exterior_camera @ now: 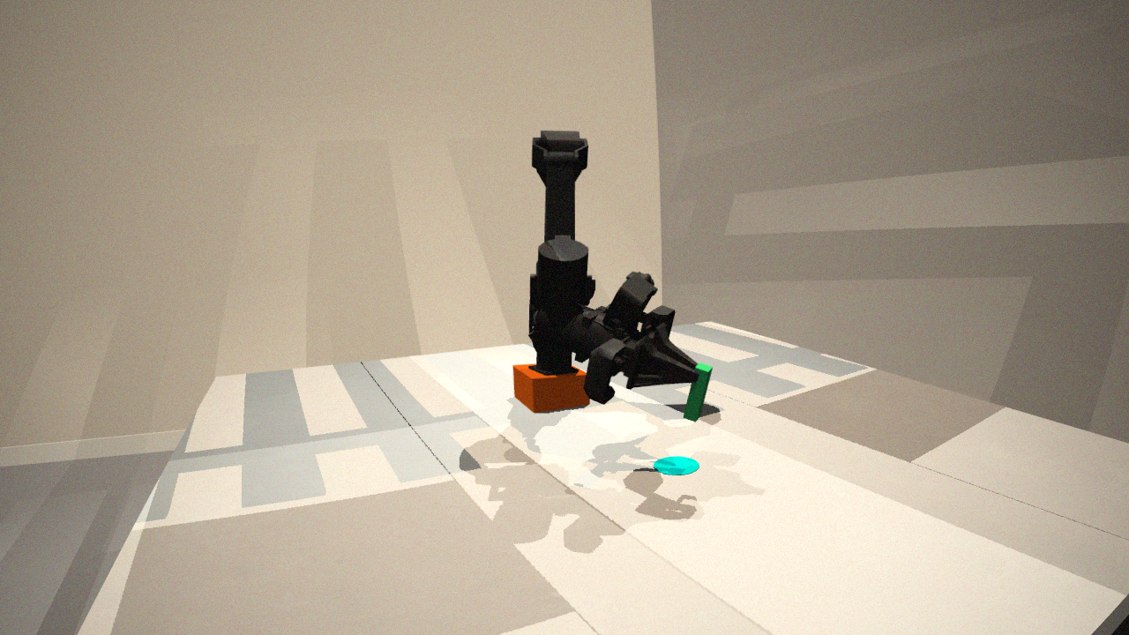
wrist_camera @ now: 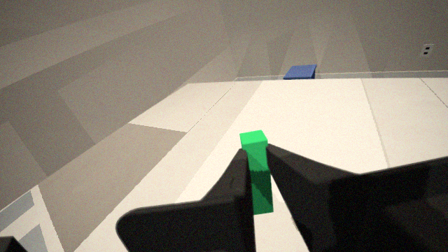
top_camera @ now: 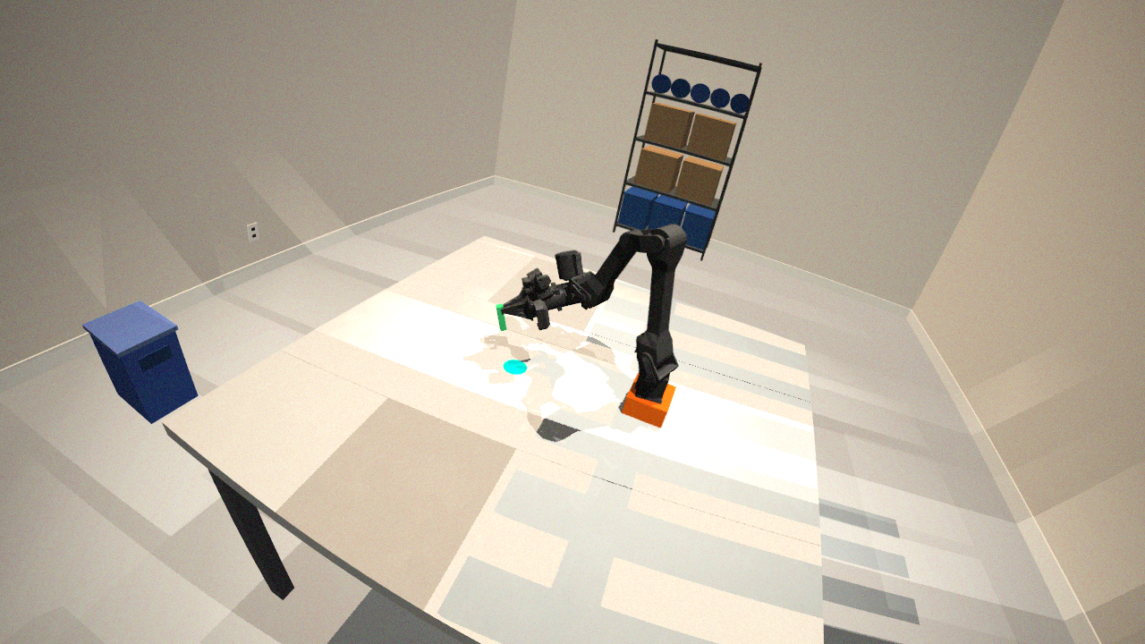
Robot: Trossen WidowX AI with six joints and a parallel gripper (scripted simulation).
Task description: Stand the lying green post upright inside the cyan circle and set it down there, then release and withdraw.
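My gripper (top_camera: pixel 504 309) (exterior_camera: pixel 688 370) (wrist_camera: pixel 255 152) is shut on the green post (top_camera: pixel 500 317) (exterior_camera: pixel 697 392) (wrist_camera: pixel 259 189), gripping it near its top end. The post hangs nearly upright, its lower end well above the table top. The cyan circle (top_camera: pixel 513 368) (exterior_camera: pixel 676 466) is a flat disc on the table, apart from the post, nearer the table's front edge than the post. The circle does not show in the wrist view.
The arm stands on an orange base (top_camera: pixel 648 402) (exterior_camera: pixel 549 387). A blue bin (top_camera: pixel 142 360) (wrist_camera: pixel 300 72) stands on the floor beyond the table's edge. A shelf rack (top_camera: pixel 687 152) with boxes stands behind the arm.
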